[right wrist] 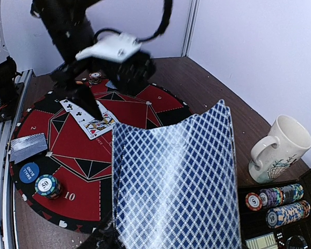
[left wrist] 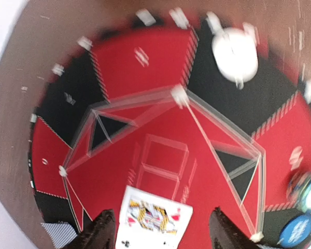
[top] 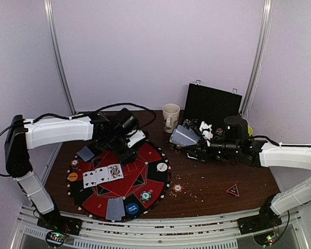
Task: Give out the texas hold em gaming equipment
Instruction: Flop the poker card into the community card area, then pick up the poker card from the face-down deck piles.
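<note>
A round red-and-black poker mat (top: 140, 181) holds three face-up cards (top: 102, 175), two face-down card pairs (top: 86, 153) (top: 115, 208), white (top: 161, 167), blue (top: 131, 208) and orange (top: 72, 177) buttons, and chips (top: 145, 196). My left gripper (left wrist: 163, 233) stands open just above the mat. A face card (left wrist: 153, 218) lies flat between its fingers, touching neither. Off the mat's right edge, my right gripper (top: 189, 142) is shut on a bowed, blue-backed deck (right wrist: 176, 181), which hides its fingers.
A cream mug (top: 170, 118) and an open black case (top: 212, 106) holding chip stacks (right wrist: 277, 199) stand at the back. One chip (top: 178, 188) and a red triangle piece (top: 232, 190) lie on the wood right of the mat.
</note>
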`<action>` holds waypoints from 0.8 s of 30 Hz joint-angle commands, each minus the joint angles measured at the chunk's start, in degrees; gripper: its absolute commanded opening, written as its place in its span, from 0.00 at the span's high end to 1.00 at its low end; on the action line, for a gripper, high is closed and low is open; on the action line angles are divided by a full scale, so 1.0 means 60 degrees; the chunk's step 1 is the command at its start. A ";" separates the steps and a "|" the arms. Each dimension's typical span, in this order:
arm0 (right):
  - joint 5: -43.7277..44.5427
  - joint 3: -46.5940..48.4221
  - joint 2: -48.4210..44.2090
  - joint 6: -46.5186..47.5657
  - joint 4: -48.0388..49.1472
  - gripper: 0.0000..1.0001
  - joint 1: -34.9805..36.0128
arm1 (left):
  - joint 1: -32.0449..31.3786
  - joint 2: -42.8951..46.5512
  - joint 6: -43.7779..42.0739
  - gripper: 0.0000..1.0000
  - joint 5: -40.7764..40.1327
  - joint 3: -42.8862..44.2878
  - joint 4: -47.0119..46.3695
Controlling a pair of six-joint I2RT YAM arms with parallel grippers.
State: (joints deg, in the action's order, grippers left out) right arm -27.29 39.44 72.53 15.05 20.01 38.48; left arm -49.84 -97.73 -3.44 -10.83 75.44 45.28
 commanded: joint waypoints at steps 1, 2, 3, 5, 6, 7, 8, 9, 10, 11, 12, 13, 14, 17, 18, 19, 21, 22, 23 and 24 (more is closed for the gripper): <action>-0.0051 0.0365 -0.0187 0.0235 -0.0122 0.52 -0.0048 | 0.0713 0.0958 0.1371 0.24 0.1940 0.0785 -0.2321; -0.0051 0.0360 -0.0180 0.0268 -0.0137 0.52 -0.0055 | 0.0742 0.1139 0.1512 0.18 0.2613 0.0806 -0.2960; -0.0052 0.0350 -0.0167 0.0274 -0.0156 0.52 -0.0056 | 0.0748 0.1268 0.1663 0.12 0.3556 0.0807 -0.3541; -0.0090 0.0343 -0.0145 0.0257 -0.0163 0.52 -0.0048 | 0.0745 0.1434 0.2292 0.05 0.4874 0.0711 -0.4955; -0.0113 0.0363 -0.0126 0.0236 -0.0131 0.52 -0.0042 | 0.0737 0.1406 0.2704 0.03 0.5525 0.0619 -0.5748; -0.0127 0.0365 -0.0111 0.0203 -0.0091 0.52 -0.0041 | 0.0711 0.1283 0.3074 0.02 0.6053 0.0590 -0.6397; -0.0149 0.0366 -0.0087 0.0171 -0.0033 0.52 -0.0041 | 0.0667 0.1081 0.3355 0.02 0.6383 0.0683 -0.6763; -0.0161 0.0371 -0.0060 0.0136 0.0007 0.52 -0.0030 | 0.0599 0.0794 0.3490 0.02 0.6484 0.0922 -0.6828; -0.0181 0.0392 -0.0038 0.0111 0.0018 0.52 -0.0027 | 0.0483 0.0498 0.3471 0.02 0.6431 0.1233 -0.6599; -0.0196 0.0406 -0.0010 0.0093 0.0019 0.52 -0.0021 | 0.0349 0.0185 0.3318 0.02 0.6228 0.1609 -0.6293; -0.0214 0.0413 0.0008 0.0086 0.0019 0.52 -0.0006 | 0.0194 -0.0259 0.3110 0.02 0.5943 0.1999 -0.5908; -0.0217 0.0417 0.0035 0.0087 0.0010 0.52 -0.0007 | 0.0053 -0.0595 0.2995 0.02 0.5682 0.2371 -0.5534; -0.0206 0.0414 0.0040 0.0085 -0.0002 0.52 -0.0004 | -0.0049 -0.0920 0.2971 0.02 0.5492 0.2727 -0.5227; -0.0199 0.0402 0.0025 0.0102 0.0005 0.52 0.0004 | -0.0097 -0.1618 0.3077 0.02 0.5174 0.3543 -0.4674; -0.0200 0.0411 0.0025 0.0100 0.0019 0.52 0.0007 | -0.0120 -0.1746 0.3038 0.02 0.5077 0.3654 -0.4605; -0.0200 0.0393 0.0018 0.0079 0.0019 0.52 0.0011 | -0.0136 -0.1837 0.2991 0.03 0.4955 0.3739 -0.4558; -0.0190 0.0391 0.0000 0.0070 0.0019 0.52 0.0011 | -0.0160 -0.1930 0.2855 0.05 0.4851 0.3802 -0.4459; -0.0173 0.0380 -0.0014 0.0077 0.0011 0.52 0.0017 | -0.0156 -0.1936 0.2760 0.05 0.4817 0.3787 -0.4389; -0.0149 0.0366 -0.0031 0.0091 0.0009 0.52 0.0014 | -0.0153 -0.1916 0.2680 0.06 0.4818 0.3750 -0.4368; -0.0133 0.0349 -0.0046 0.0106 0.0013 0.52 0.0010 | -0.0152 -0.1875 0.2589 0.07 0.4791 0.3662 -0.4364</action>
State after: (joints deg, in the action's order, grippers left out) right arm -27.70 40.14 72.64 16.10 18.94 38.50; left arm -51.00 -110.13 13.91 19.42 95.81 18.55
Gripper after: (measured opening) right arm 0.485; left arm 0.944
